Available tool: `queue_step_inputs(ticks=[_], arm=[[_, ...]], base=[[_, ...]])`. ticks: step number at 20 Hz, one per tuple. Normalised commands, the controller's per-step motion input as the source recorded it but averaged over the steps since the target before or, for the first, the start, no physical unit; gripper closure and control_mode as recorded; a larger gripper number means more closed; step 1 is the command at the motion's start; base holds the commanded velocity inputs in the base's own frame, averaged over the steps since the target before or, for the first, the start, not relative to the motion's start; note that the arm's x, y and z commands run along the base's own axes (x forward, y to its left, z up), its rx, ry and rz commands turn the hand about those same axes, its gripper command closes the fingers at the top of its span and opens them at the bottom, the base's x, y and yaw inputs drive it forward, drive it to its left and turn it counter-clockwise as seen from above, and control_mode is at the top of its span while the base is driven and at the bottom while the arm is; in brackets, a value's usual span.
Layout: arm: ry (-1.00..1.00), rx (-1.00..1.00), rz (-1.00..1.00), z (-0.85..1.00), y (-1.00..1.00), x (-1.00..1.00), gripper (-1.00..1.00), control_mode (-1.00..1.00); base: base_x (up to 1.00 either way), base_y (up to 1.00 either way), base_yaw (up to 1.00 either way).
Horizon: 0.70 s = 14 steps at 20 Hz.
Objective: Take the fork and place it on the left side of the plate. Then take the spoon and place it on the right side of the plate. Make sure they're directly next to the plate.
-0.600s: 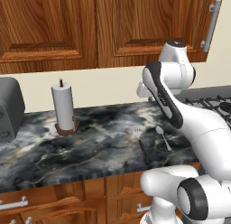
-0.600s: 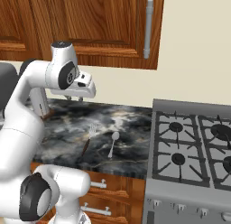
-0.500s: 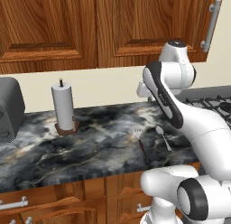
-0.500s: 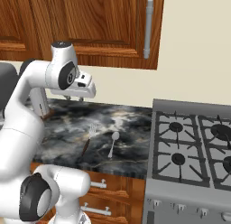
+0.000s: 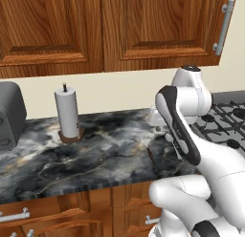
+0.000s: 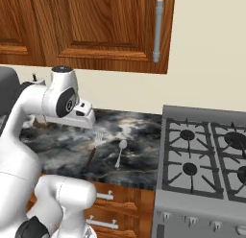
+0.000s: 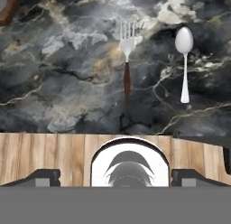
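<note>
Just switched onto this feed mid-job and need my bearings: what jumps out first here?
The fork and spoon lie side by side, apart, near the front edge of the dark marble counter, fork left of spoon in the hand view. The white arm's hand hangs above the counter with jaws wide and nothing in them. A paper towel roll stands toward the back wall, and a stove adjoins the counter's right end.
</note>
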Motion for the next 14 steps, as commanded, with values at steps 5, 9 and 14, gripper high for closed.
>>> queue_step_inputs(ticks=[5, 9, 14], arm=[[0.14, -0.04, -0.03, -1.0, 0.28, 0.02, -1.0, -1.0], [0.01, -0.04, 0.0, -0.99, -0.25, 0.84, -1.0, -1.0], [0.0, -0.01, 0.04, -0.6, -0.46, 1.0, -1.0, -1.0]], base=[[0.0, 0.0, 0.0], [0.0, 0.0, 0.0], [0.0, 0.0, 0.0]])
